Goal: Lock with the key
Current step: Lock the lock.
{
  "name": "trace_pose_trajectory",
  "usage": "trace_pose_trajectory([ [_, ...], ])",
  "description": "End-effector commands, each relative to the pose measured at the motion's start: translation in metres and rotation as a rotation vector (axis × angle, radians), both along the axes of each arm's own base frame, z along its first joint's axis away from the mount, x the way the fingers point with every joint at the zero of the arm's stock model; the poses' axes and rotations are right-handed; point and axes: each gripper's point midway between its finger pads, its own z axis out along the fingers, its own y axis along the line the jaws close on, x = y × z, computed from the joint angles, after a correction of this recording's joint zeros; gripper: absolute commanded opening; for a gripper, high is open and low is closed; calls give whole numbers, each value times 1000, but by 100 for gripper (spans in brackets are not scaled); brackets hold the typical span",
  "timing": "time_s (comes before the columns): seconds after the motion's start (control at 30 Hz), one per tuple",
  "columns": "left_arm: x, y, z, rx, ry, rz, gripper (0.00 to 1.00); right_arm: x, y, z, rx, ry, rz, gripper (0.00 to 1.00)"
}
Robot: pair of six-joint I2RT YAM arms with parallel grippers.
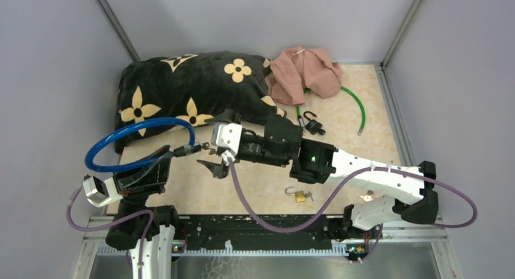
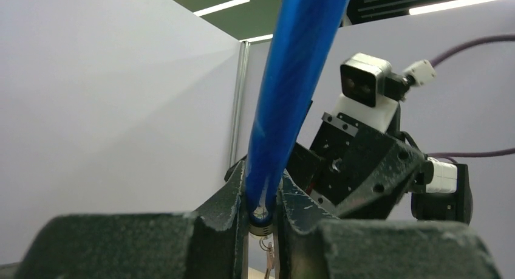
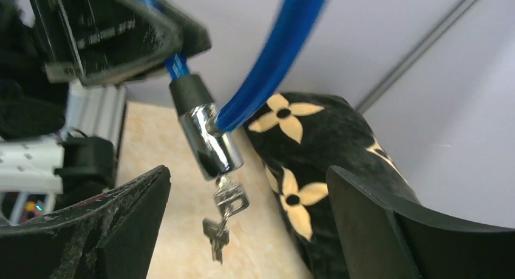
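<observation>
Nearest, at lower centre of the overhead view, a small brass padlock lies on the table. Left of centre, the left gripper is clamped narrowly on the blue cable lock, just behind its chrome barrel. Keys dangle from the barrel, one seemingly inserted. The right gripper gapes wide around them, touching nothing. Beyond, at upper centre, lie a black flowered pillow and a pink cloth.

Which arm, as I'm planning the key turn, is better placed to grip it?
Right arm: its jaws stand open, flanking the key hanging from the lock cylinder, while the left arm has its jaws clamped on the blue cable.
</observation>
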Motion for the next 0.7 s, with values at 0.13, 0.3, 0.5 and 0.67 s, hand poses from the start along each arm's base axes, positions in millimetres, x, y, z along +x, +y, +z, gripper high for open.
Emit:
trace_pose_trajectory([
  [0.13,-15,-2,8,5,-54,0,0,-38,3,85,269,195,250,84],
  [0.3,-16,-2,9,5,-52,-4,0,-41,12,91,286,221,279,56],
  [0.5,-26,2,19,-31,-91,-1,0,-34,28,70,261,290,258,0],
  [0.67,-36,5,29,-68,-115,-19,0,-38,41,50,232,354,286,0],
])
